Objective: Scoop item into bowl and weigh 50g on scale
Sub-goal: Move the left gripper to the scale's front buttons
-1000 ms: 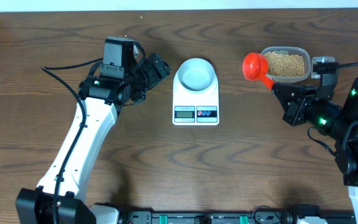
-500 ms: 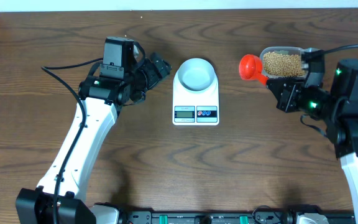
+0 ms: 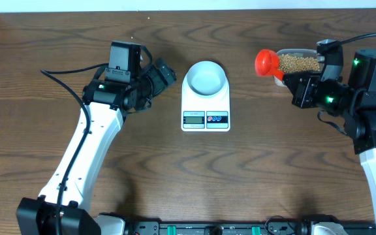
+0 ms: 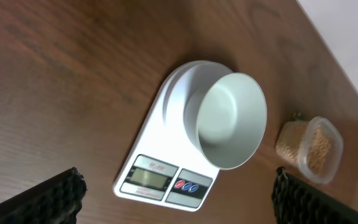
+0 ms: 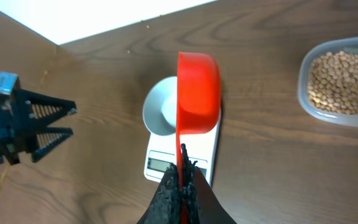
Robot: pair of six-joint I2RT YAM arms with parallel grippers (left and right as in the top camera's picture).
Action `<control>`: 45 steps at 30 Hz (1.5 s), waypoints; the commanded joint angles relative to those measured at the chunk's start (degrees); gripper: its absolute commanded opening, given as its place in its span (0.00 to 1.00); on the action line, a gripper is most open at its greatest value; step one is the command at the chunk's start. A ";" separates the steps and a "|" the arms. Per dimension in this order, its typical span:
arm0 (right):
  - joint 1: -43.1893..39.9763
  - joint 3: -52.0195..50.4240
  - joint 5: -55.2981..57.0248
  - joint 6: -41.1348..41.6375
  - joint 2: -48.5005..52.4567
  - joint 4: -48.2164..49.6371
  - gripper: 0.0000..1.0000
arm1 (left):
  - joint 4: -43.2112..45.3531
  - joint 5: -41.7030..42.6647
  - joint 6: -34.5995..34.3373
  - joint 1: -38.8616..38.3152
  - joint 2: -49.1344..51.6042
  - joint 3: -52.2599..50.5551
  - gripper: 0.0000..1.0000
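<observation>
Red plastic fills the right claw (image 5: 182, 182): its black fingers are closed tight on the thin handle of a scoop (image 5: 197, 84). The scoop's smooth, rounded cup points away from the wrist and is turned on edge, so what lies inside it cannot be seen. In the right wrist view the cup covers part of the scale and bowl beyond it. From overhead, the cup hangs at the left end of the tub (image 5: 304, 81), by its rim. The tub is clear plastic, a rounded rectangle, at the far right of the surface (image 3: 273, 163), and it holds the beans (image 5: 347, 74), small, round and tan, packed close together.

The left claw (image 3: 163, 72) stands wide and holds nothing. Its ribbed black fingers are spread and aimed right at the scale (image 3: 205, 119), near it but apart. The scale is flat, white and glossy, with a grey display and a red and two blue buttons along its near edge. It lies mid-surface. On its far half sits the bowl (image 3: 205, 77), round, pale and smooth-walled. The surface is dark brown wood with a strong wavy grain.
</observation>
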 commanded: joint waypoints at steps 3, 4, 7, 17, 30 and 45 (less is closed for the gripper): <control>0.50 1.29 0.59 -6.01 0.13 -3.39 0.01 | -2.75 -0.55 13.09 0.02 -0.79 0.94 0.86; 0.50 1.27 0.66 -6.82 0.13 -4.00 0.01 | -3.30 -0.55 14.01 0.00 -1.07 0.94 0.78; 0.50 1.29 1.68 -7.23 0.13 -4.61 0.01 | -4.63 -0.50 14.27 -0.33 -2.23 0.96 0.45; 0.50 1.27 1.62 -7.21 0.13 -4.39 0.01 | -13.00 -0.52 13.44 -7.63 -6.16 0.96 0.07; 0.50 1.27 1.62 -7.65 0.13 -4.35 0.01 | -13.40 -14.58 9.57 -24.11 -5.86 -1.33 0.08; 0.50 1.27 1.66 -8.13 0.13 -4.42 0.01 | 0.81 -14.69 13.22 -28.96 4.24 -4.52 0.07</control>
